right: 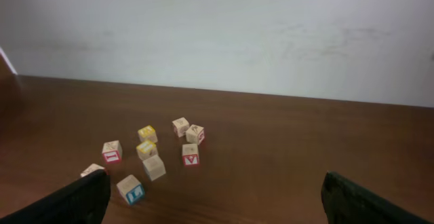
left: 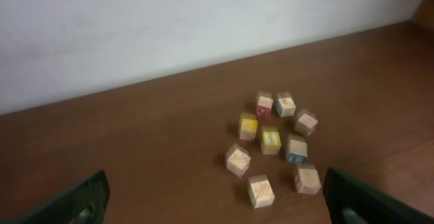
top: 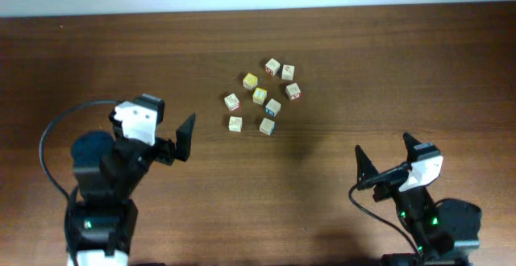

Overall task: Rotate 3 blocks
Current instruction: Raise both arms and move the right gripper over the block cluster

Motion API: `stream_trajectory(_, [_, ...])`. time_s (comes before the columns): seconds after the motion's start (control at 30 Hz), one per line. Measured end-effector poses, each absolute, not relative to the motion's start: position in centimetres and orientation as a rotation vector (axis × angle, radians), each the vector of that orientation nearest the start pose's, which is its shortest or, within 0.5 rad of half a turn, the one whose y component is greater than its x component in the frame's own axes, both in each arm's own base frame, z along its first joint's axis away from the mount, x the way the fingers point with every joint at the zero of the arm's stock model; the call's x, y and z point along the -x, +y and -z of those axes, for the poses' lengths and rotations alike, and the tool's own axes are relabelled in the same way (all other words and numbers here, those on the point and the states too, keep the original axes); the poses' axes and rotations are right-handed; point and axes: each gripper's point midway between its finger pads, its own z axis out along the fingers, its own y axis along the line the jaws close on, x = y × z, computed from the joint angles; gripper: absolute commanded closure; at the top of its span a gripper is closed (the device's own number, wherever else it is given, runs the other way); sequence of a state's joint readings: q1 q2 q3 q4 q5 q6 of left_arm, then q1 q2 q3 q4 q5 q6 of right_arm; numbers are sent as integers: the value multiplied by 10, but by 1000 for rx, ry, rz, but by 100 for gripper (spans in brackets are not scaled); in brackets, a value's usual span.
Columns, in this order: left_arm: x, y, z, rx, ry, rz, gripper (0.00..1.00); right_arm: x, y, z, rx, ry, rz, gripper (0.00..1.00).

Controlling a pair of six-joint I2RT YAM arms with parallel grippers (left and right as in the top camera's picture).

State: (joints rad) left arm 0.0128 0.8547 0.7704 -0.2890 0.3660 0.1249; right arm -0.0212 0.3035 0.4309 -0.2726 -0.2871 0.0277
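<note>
Blocks (top: 288, 72) lie untouched by either tool; your left gripper (left: 215, 200) stands wide open with nothing between its fingers (left: 81, 197), which show only at the lower corners of its wrist view. In the overhead view that arm sits at the lower left of the frame.

Your right gripper (top: 383, 145) is also spread wide and empty, at the lower right of the overhead frame; both tools are well apart from the cubes, with bare wooden table (top: 419, 56) between.

You see the blocks as a loose cluster a little above the middle of the overhead frame, none stacked, most with small gaps between them. The red-marked block (top: 293, 91) is on the right edge of the group; the plainer cream block (top: 273, 106) sits just below and left of it; the blue-sided block (top: 267, 126) is at the bottom of the group, nearest the right gripper. Two yellow-topped cubes (top: 259, 95) lie near the centre of the cluster, one up and left of the other; other cream cubes (top: 232, 101) ring them. A pale wall (left: 169, 27) runs along the far edge of the table.
</note>
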Motion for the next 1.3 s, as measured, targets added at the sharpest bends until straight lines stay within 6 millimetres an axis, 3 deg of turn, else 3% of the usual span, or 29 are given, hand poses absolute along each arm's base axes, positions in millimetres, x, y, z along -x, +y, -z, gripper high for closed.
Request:
stream_trajectory(0.1, [-339, -62, -265, -355, 1994, 322, 1, -258, 52, -252, 195, 1816, -315, 2])
stream_trajectory(0.23, [-361, -70, -249, -374, 2072, 400, 1, -282, 57, -238, 178, 2048, -395, 1])
stream_trajectory(0.4, [-352, -76, -216, -369, 2211, 485, 1, -303, 64, -219, 170, 2206, -473, 2])
stream_trajectory(0.6, [-358, -80, -227, -378, 2154, 508, 5, -328, 80, -183, 203, 2281, -616, 0])
stream_trajectory(0.73, [-374, -53, -229, -165, 2194, 378, 6, -340, 100, -179, 203, 2312, -628, 4])
stream_trajectory(0.9, [-410, -26, -242, -22, 2315, 234, 5, -389, 132, -196, 145, 2374, -604, 10])
stream_trajectory(1.03, [-445, -19, -227, 10, 2407, 195, 4, -420, 146, -170, 116, 2500, -589, 4])
stream_trajectory(1.1, [-445, -14, -221, 40, 2430, 169, 4, -429, 147, -158, 142, 2508, -565, 5])
stream_trajectory(1.13, [-445, -11, -219, 56, 2434, 164, 4, -435, 147, -162, 155, 2476, -562, 12])
stream_trajectory(1.3, [-446, 22, -215, 155, 2442, 114, 1, -454, 146, -176, 218, 2375, -500, 14])
